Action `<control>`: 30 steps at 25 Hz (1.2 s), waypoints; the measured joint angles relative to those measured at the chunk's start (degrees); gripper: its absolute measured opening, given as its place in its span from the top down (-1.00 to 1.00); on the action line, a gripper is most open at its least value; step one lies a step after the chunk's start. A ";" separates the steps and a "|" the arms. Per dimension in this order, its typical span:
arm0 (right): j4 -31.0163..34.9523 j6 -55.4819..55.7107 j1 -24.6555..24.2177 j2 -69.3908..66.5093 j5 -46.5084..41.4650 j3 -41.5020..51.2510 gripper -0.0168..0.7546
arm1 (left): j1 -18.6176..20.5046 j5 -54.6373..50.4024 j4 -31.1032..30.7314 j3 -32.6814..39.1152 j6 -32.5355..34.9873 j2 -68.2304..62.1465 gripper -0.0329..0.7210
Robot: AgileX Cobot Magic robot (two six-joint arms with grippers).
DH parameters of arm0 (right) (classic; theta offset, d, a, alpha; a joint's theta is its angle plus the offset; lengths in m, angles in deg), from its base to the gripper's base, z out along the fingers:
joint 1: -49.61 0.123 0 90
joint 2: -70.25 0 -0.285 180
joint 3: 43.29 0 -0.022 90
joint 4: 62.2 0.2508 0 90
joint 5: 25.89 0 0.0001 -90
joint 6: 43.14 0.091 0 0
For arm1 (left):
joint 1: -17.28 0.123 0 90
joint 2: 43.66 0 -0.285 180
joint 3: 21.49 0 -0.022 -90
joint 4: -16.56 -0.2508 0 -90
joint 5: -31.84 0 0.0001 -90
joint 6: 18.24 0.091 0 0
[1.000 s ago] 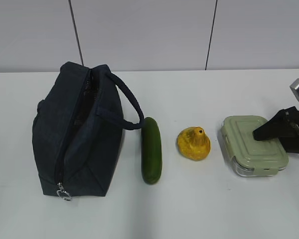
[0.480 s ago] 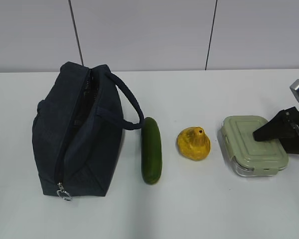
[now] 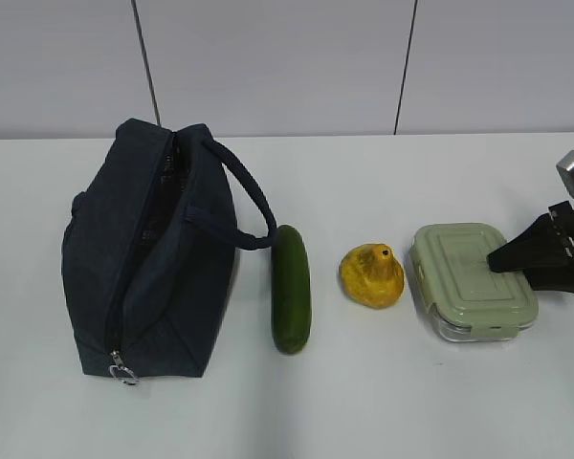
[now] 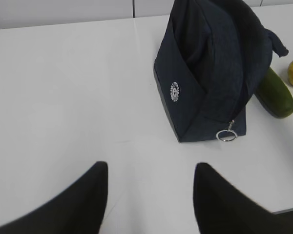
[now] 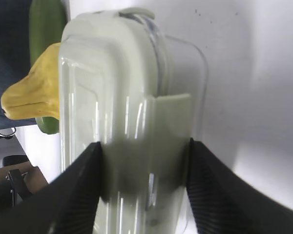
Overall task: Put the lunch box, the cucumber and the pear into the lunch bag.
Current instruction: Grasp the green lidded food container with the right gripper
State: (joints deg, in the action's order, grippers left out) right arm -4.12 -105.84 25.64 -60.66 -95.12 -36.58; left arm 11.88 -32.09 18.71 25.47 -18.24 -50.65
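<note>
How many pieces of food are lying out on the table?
2. The cucumber lies right beside the lunch bag, and the pear sits between the cucumber and the lunch box. Whether anything is inside the bag or the box cannot be told.

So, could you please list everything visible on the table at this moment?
lunch bag: one, dark navy, left end of the row, top zipper open
cucumber: one, dark green, just right of the bag
pear: one, yellow-orange, between cucumber and lunch box
lunch box: one, clear glass with sage-green lid, right end
table: one, white
left gripper: one, black, open over bare table
right gripper: one, black, fingers at the lunch box's right edge
</note>
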 joint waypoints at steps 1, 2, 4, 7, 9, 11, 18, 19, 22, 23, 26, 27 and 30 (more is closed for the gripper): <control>0.00 0.04 0.00 0.00 0.00 0.00 -0.08 | 0.00 0.00 0.00 0.00 0.00 0.00 0.00; 0.00 0.13 0.00 0.00 0.00 0.00 -0.08 | 0.00 0.00 0.00 0.00 0.00 0.00 0.00; 0.05 0.13 0.00 0.00 0.00 0.00 -0.07 | 0.00 0.00 0.00 0.00 0.00 0.00 0.00; 0.14 0.13 0.00 0.00 -0.04 0.00 -0.07 | 0.00 0.00 0.00 0.00 0.00 0.00 0.00; 0.14 0.13 0.00 0.00 -0.04 0.00 -0.07 | 0.00 0.00 0.00 0.00 0.00 0.00 0.00; 0.14 0.13 0.00 0.00 -0.04 0.00 -0.07 | 0.00 0.00 0.00 0.00 0.00 0.00 0.00; 0.54 0.13 0.00 0.00 -0.13 0.00 -0.06 | 0.00 0.00 0.00 0.00 0.00 0.00 0.00; 0.54 0.13 0.00 0.00 -0.13 0.00 -0.06 | 0.00 0.00 0.00 0.00 0.00 0.00 0.00; 0.58 0.13 0.00 0.00 -0.13 0.00 -0.06 | 0.00 0.00 0.00 0.00 0.00 0.00 0.00; 0.67 0.13 0.00 0.00 -0.13 0.00 -0.06 | 0.00 0.00 0.00 0.00 0.00 0.00 0.00; 0.67 0.13 0.00 0.00 -0.13 0.00 -0.06 | 0.00 0.00 0.00 0.00 0.00 0.00 0.00; 0.67 0.13 0.00 0.00 -0.13 0.00 -0.06 | 0.00 0.00 0.00 0.00 0.00 0.00 0.00; 0.67 0.13 0.00 0.00 -0.13 0.00 -0.06 | 0.00 0.00 0.00 0.00 0.00 0.00 0.00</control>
State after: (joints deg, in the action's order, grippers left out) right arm -3.45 -105.71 25.64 -60.66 -95.25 -36.58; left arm 11.88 -32.09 18.71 25.47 -18.24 -50.65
